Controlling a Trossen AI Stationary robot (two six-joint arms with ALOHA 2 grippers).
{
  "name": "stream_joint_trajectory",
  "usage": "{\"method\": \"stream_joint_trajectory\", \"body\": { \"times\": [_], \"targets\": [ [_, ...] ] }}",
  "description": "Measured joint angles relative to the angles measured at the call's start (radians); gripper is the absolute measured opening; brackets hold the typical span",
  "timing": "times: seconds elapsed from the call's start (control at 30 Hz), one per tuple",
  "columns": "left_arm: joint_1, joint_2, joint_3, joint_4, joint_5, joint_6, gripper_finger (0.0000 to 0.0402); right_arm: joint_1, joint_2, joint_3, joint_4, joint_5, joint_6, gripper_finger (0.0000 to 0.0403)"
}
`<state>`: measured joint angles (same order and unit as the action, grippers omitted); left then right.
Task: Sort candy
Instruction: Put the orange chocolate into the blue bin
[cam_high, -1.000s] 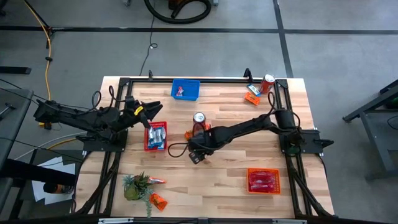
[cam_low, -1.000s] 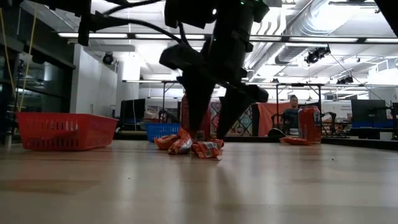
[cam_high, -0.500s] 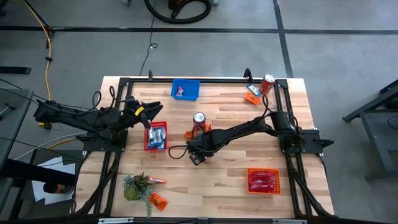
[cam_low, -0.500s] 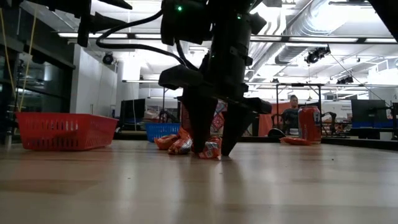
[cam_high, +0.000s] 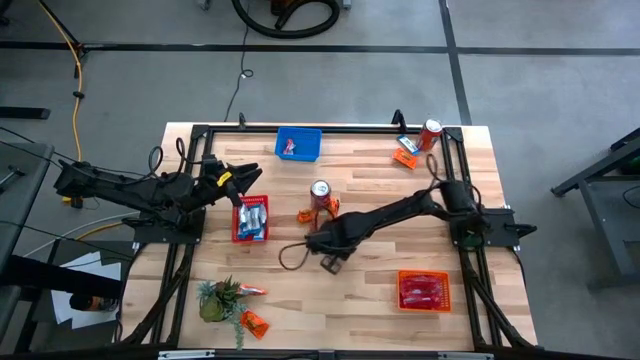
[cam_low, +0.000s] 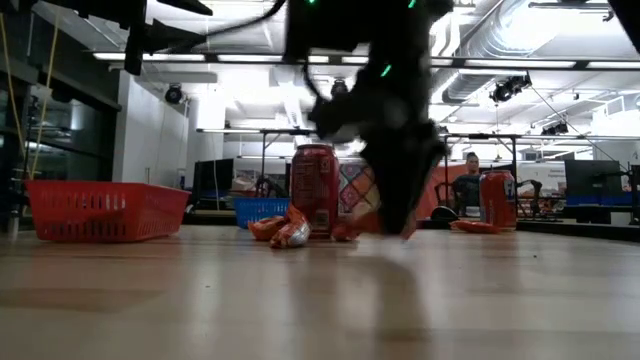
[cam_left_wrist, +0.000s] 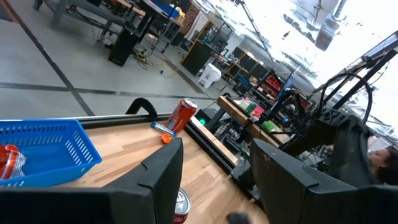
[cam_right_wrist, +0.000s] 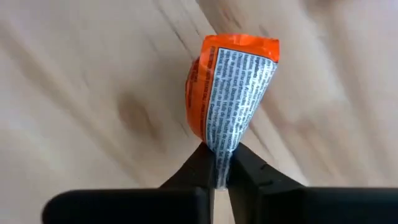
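— While the right claw (cam_right_wrist: 221, 163) hangs above the middle of the table (cam_high: 380, 290), what has it got?

— An orange candy packet (cam_right_wrist: 231, 87), pinched by one edge between the closed fingers (cam_right_wrist: 189, 177). The wrist view shows the packet sticking out past the fingertips, its printed silver side toward the camera, with bare wood behind it. From overhead the right claw (cam_high: 331, 262) sits just below and right of the drink can (cam_high: 320, 190) that stands mid-table.

— Any candy left where it was working?

— Yes, a small cluster of orange packets (cam_low: 280, 230) lies on the wood right beside that can (cam_low: 314, 190), seen from table height.

— And the left claw?

— The left claw (cam_left_wrist: 214, 180) hovers at the left side of the table, over the red basket (cam_high: 250, 218) that already holds blue-and-white packets. Its fingers stand apart with nothing between them.

— Where is the rest of the candy?

— A blue basket (cam_high: 299, 144) at the far edge holds a pink-red packet. An orange basket (cam_high: 424, 291) near the front right holds pink-red packets too. An orange packet and a blue one lie by a second can (cam_high: 431, 132) in the far right corner. Another orange packet (cam_high: 254, 322) rests at the front left, beside the small green plant (cam_high: 220, 298), with an orange packet (cam_high: 251, 290) touching its leaves.
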<state>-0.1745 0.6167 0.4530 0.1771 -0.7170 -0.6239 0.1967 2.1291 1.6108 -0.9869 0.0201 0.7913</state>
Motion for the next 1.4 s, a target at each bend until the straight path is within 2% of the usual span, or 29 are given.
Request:
{"method": "stream_joint_trajectory", "body": {
  "times": [0.13, 0.3, 0.4, 0.53, 0.67, 0.77, 0.87, 0.97, 1.07, 1.2, 1.27, 1.4],
  "targets": [
    [0.0, 0.0, 0.0, 0.0, -0.001, 0.007, 0.0174, -0.004, -0.105, -0.049, -0.122, 0.116, -0.066, 0.0012],
    [0.0, 0.0, 0.0, 0.0, -0.001, 0.034, 0.0174, -0.013, -0.317, -0.294, -0.114, 0.13, 0.025, 0.0008],
    [0.0, 0.0, 0.0, -0.001, -0.001, 0.034, 0.0174, -0.015, -0.474, -0.467, -0.065, 0.124, 0.13, 0.0004],
    [0.0, 0.0, 0.0, -0.001, -0.009, 0.041, 0.0174, -0.004, -0.679, -0.633, 0.055, 0.117, 0.268, 0.0003],
    [0.0, 0.0, 0.0, 0.0, -0.023, 0.056, 0.0174, -0.004, -0.819, -0.719, 0.165, 0.133, 0.335, 0.0002],
    [0.0, 0.0, 0.0, 0.001, -0.026, 0.052, 0.0174, -0.009, -0.863, -0.738, 0.215, 0.174, 0.32, 0.0002],
    [0.0, 0.0, 0.0, 0.001, -0.025, 0.042, 0.0174, -0.027, -0.867, -0.736, 0.304, 0.194, 0.246, 0.0001],
    [0.001, 0.012, 0.0, 0.014, 0.0, 0.05, 0.0174, -0.047, -0.857, -0.735, 0.539, 0.199, 0.084, 0.0001],
    [0.007, 0.053, 0.0, 0.06, 0.083, 0.118, 0.0174, -0.065, -0.835, -0.733, 0.82, 0.198, -0.133, 0.0001],
    [0.02, 0.147, 0.001, 0.205, 0.219, 0.279, 0.0174, -0.081, -0.788, -0.728, 1.15, 0.198, -0.405, 0.0001],
    [0.025, 0.204, 0.011, 0.267, 0.259, 0.377, 0.0174, -0.086, -0.76, -0.702, 1.214, 0.198, -0.498, 0.0001],
    [0.039, 0.315, 0.078, 0.278, 0.298, 0.534, 0.0174, -0.093, -0.685, -0.597, 1.191, 0.186, -0.609, 0.0]
  ]
}}
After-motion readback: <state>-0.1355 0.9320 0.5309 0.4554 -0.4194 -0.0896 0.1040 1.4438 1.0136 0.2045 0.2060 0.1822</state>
